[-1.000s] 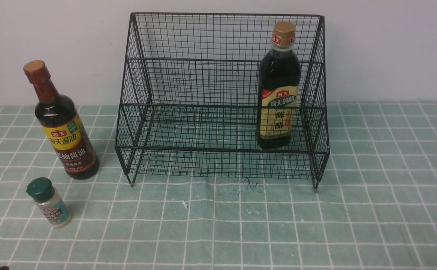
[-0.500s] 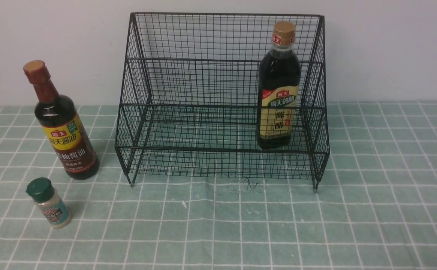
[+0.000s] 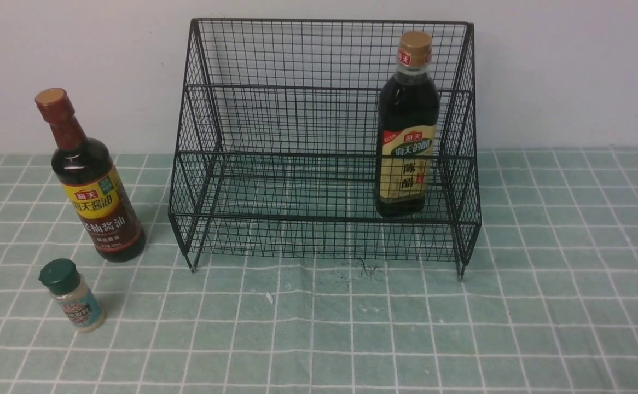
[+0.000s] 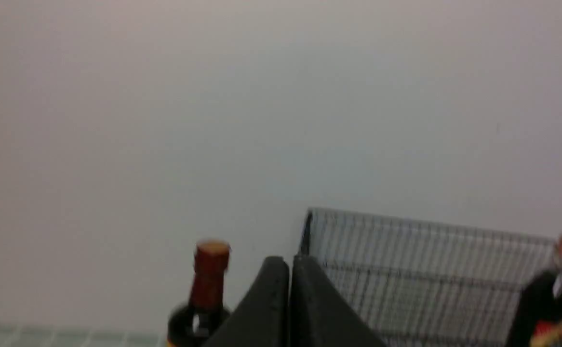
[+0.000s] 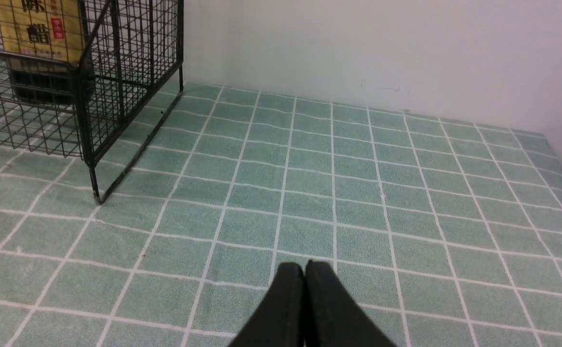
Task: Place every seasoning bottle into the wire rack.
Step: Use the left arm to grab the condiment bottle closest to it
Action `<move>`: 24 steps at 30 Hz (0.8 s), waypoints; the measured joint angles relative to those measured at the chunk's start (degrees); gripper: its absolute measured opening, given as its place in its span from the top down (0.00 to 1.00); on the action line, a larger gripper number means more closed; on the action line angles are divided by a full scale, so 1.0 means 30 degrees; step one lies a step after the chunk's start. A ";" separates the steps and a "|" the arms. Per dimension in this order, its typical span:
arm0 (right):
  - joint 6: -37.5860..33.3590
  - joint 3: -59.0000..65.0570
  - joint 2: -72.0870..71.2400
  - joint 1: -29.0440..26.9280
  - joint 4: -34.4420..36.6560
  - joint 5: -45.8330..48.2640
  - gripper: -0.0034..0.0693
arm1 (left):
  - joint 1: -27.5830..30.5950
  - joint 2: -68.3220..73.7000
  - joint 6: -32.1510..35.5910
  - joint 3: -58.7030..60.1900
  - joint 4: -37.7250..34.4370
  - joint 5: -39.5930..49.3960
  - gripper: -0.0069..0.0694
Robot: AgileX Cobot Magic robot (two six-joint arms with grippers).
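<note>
Left gripper (image 4: pixel 289 262) and right gripper (image 5: pixel 304 266) are staying pressed together, empty. The tan-capped bottle (image 3: pixel 406 137) is standing inside the wire rack (image 3: pixel 297 87), at its right; tall bottle (image 3: pixel 97 202) and shaker (image 3: pixel 73 298) are still sitting left of it; the dark tip is no longer showing near-left

The left wrist view is blurred throughout: the tall bottle (image 4: pixel 207 279) is cut off below its dark shoulder, the tan-capped bottle (image 4: pixel 558 299) is sliced by the picture's edge with its label a smear, and the wire rack (image 4: pixel 421 270) shows only upper mesh, partly behind the left gripper (image 4: pixel 289 262), of which just the tips appear. In the right wrist view one rack corner and that bottle's lower label and base show through the wires, and the right gripper (image 5: pixel 304 267) is cropped to its tips. From the front, the green-capped shaker (image 3: pixel 73 295) carries print too small to read.
</note>
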 joint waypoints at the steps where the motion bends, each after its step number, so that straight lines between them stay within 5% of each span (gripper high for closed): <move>1: 0.0000 0.0000 0.0000 0.0000 0.0000 0.0000 0.97 | 0.0000 0.1109 0.0108 -0.1127 0.0051 0.2006 0.92; 9: 0.0000 0.0000 0.0000 0.0000 0.0000 0.0000 0.97 | 0.0000 1.0169 0.0456 -0.6791 0.0137 1.4129 0.92; 15: 0.0000 0.0000 0.0000 0.0000 0.0000 0.0000 0.97 | 0.0000 1.4302 0.1558 -0.7824 0.1104 1.5122 0.92; 24: 0.0000 0.0000 0.0000 0.0000 0.0000 0.0000 0.97 | 0.0000 1.8662 0.1658 -0.7948 0.4446 1.2523 0.90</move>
